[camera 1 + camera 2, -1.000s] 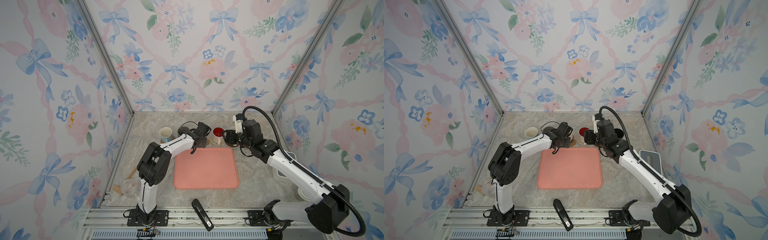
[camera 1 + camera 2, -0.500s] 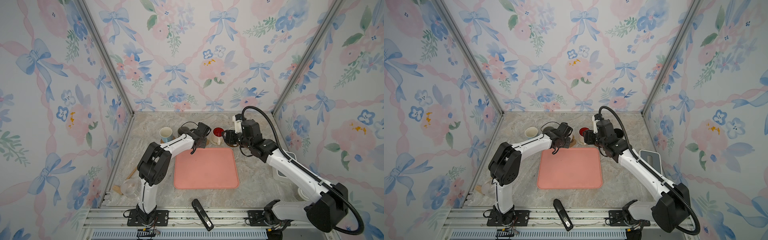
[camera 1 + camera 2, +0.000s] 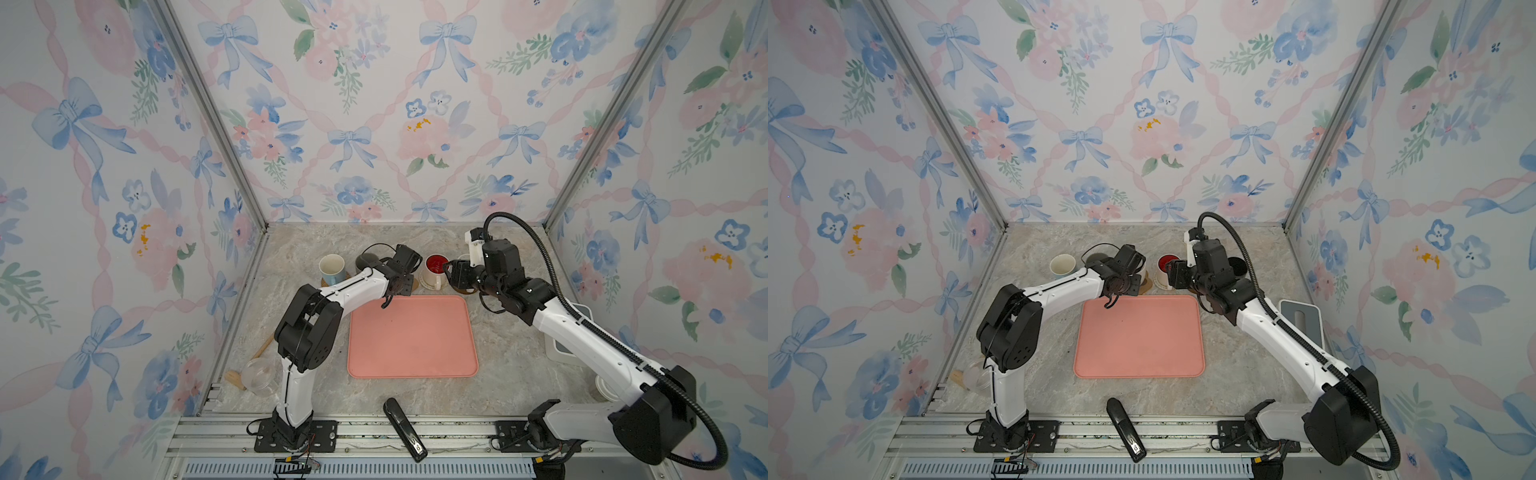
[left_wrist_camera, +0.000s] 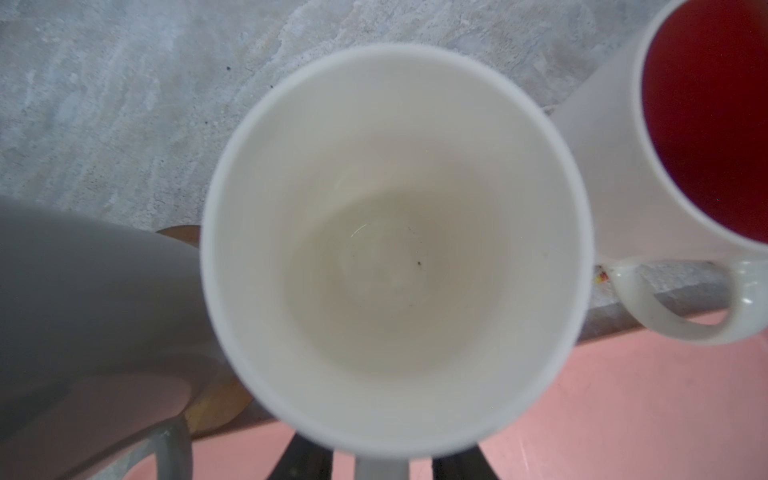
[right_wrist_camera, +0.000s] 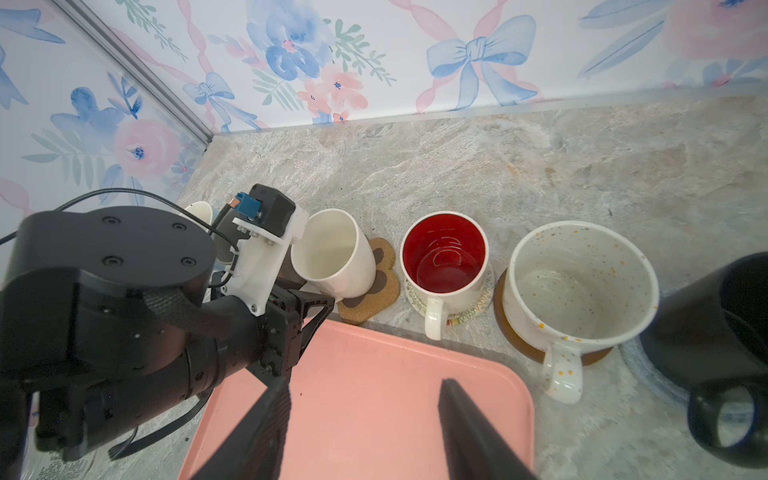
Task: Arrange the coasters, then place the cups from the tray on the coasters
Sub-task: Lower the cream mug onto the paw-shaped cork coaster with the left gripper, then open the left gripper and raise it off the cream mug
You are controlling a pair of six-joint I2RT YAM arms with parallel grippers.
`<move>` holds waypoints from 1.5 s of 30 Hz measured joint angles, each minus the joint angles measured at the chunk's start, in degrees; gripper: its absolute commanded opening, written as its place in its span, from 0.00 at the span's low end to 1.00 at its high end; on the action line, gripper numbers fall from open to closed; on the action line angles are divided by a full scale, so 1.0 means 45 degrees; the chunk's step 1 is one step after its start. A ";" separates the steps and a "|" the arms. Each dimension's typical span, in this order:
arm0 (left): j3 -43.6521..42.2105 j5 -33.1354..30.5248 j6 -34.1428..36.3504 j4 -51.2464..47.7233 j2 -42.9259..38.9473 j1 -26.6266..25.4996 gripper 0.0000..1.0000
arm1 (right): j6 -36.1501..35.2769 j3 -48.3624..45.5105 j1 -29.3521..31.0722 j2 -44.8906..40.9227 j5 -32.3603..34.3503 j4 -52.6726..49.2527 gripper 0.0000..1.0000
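Observation:
The cream cup (image 4: 395, 249) stands on the brown paw-print coaster (image 5: 376, 291). My left gripper (image 4: 380, 457) is open, one finger on each side of the cup's handle with a gap at both. In a row with it are the grey cup (image 4: 83, 291), the light blue cup (image 3: 332, 268), the red-inside cup (image 5: 444, 257) on a crochet coaster (image 5: 469, 316), the speckled cup (image 5: 582, 282) on a brown round coaster (image 5: 515, 345), and the black cup (image 5: 715, 328). My right gripper (image 5: 365, 390) hangs open over the far edge of the bare pink tray (image 3: 411, 336), holding nothing.
A black stapler-like object (image 3: 405, 428) lies by the front rail. A clear plastic cup (image 3: 259, 376) and a wooden piece sit at the front left. A grey-white box (image 3: 1302, 320) and a lidded paper cup (image 3: 606, 388) stand on the right, partly under my right arm.
My left jaws have opened off the cream cup's handle. The cup stays on the paw-print coaster. The right arm has hardly moved.

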 measured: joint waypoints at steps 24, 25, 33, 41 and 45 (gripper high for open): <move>-0.0729 -0.0855 -0.0092 0.0097 -0.2909 -0.0350 0.47 | -0.0015 0.0000 -0.0068 -0.0005 0.0136 -0.0194 0.73; -0.0937 -0.0933 -0.0126 0.0092 -0.3172 -0.0355 0.47 | -0.0034 0.0000 -0.0068 -0.0005 0.0209 -0.0257 0.75; -0.2939 -0.2098 -0.0267 0.0117 -0.6183 -0.0437 0.49 | -0.0233 -0.0189 -0.0068 -0.0141 0.1083 -0.0437 0.84; -0.6144 -0.3808 0.0238 0.1389 -1.0579 -0.0423 0.75 | -0.0355 -0.0510 -0.0092 -0.0850 0.2055 -0.0758 0.97; -0.8136 -0.4303 0.0869 0.2399 -1.2211 -0.0219 0.87 | -0.0471 -0.0539 -0.0194 -0.1044 0.2526 -0.0928 0.97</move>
